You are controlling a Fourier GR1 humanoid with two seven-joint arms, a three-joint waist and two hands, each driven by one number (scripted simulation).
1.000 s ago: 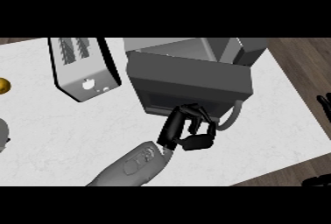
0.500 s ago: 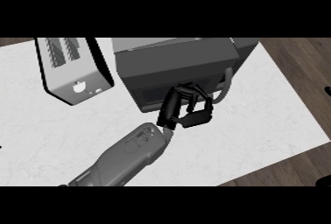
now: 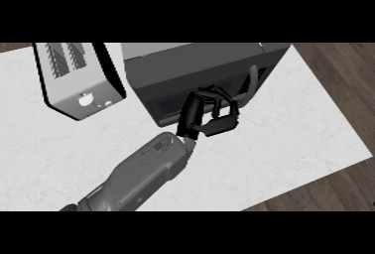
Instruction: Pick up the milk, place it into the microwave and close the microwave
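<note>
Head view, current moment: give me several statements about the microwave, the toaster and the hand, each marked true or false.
1. The toaster stands to the left of the microwave. True.
2. The milk stands in plain sight on the counter. False: no milk shows anywhere.
3. The hand is at the microwave's front face. True.
4. The hand's fingers are straight. False: they are curled, with nothing seen in them.
5. Two hands are in view. False: only one shows.

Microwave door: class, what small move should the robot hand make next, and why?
Probably a short inward push on the door of the dark grey microwave. The black robot hand sits against its front, the door looks about flush, and no milk shows outside.
</note>
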